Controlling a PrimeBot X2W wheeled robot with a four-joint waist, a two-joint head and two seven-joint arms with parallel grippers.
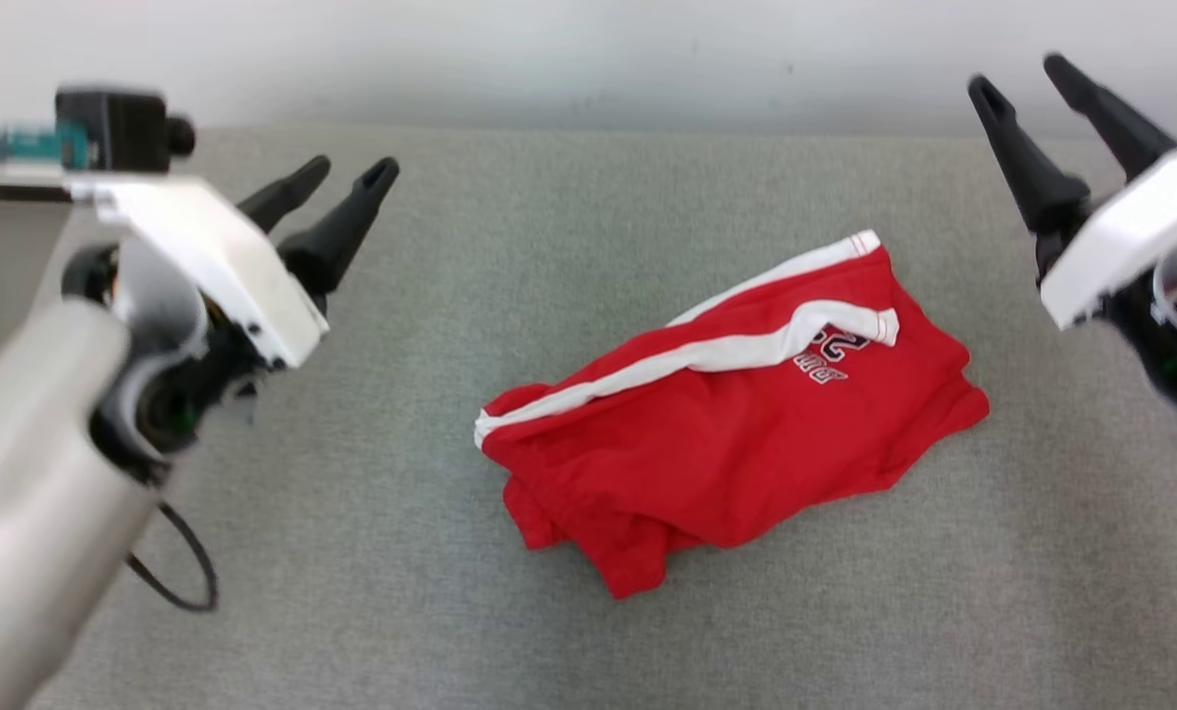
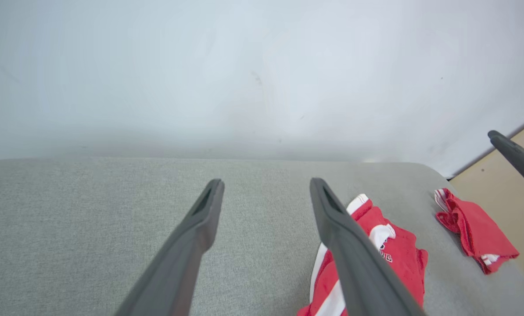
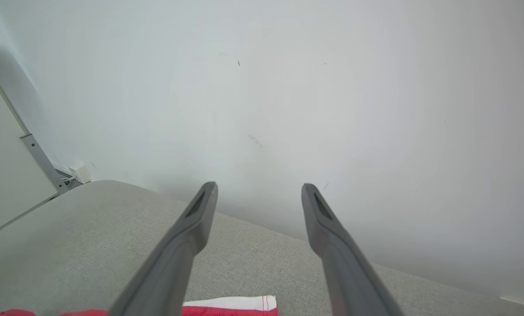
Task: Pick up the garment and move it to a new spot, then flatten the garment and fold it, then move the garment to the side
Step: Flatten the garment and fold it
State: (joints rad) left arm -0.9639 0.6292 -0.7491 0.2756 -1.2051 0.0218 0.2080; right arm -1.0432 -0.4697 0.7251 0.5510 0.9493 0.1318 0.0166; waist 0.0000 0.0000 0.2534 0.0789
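Where a grey cloth-covered table meets a pale wall, a pair of red shorts lies in a loose, rumpled heap a little right of the middle of the head view. White stripes run along the upper edge of the shorts, a white-trimmed flap is folded back over dark lettering, and creased red corners stick out at the near side.

Neither gripper touches the shorts. The left gripper hangs above the table at the upper left, well apart from the shorts, its two dark fingers spread apart with nothing between them. A thin black cable loops below its pale forearm. The right gripper sits at the upper right, beyond the far corner of the shorts, fingers likewise apart and empty.

From the left wrist, the fingers point across the table toward the wall, and the shorts lie partly behind the right-hand finger. Further right, near the table's rounded edge, lies a second small red cloth with white trim, apart from the shorts. Beige floor shows beyond it.

From the right wrist, the white hem of the shorts peeks in between the spread fingers at the bottom edge.
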